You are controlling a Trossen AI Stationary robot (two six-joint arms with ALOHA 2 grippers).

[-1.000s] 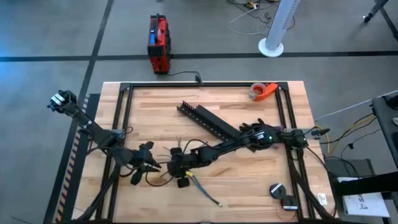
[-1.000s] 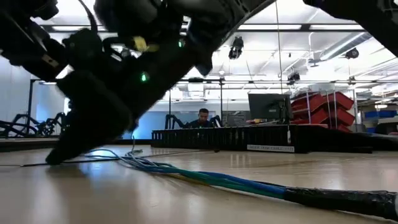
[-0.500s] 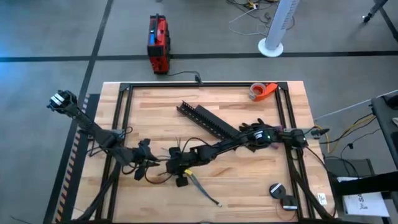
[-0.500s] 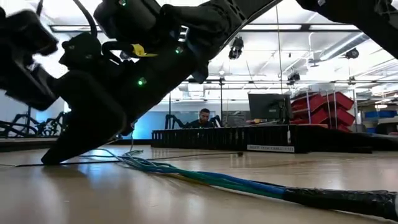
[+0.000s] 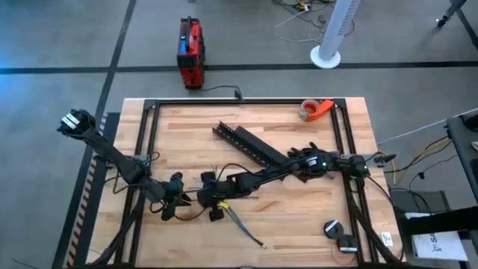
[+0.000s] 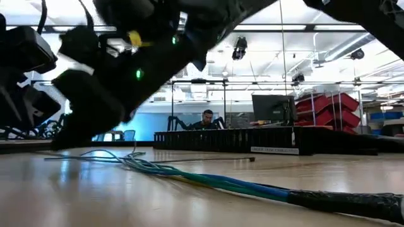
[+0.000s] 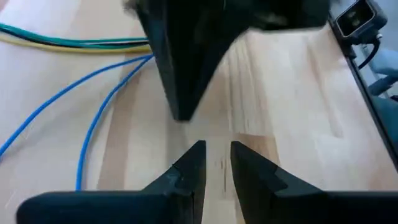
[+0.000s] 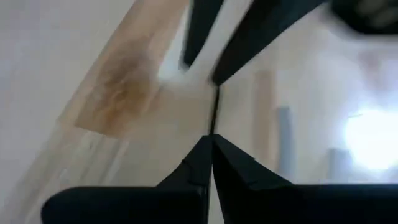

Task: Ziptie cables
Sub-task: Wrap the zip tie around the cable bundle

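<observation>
High view: right hand (image 5: 203, 196) clenched, left hand (image 5: 181, 199) slightly parted, meeting over cables (image 6: 189, 176).

Bright even overhead light, wrist views blurred, window glare

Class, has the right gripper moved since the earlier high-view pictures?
Yes. The right gripper has slid leftward, away from the slotted rail, toward the left gripper.

The cables (image 6: 189, 176) run blue, green and yellow into a black sleeve (two loose strands plain blue). The counter (image 5: 299, 217) is pale striped wood with a black frame. The box (image 5: 190, 52) is red and black.
</observation>
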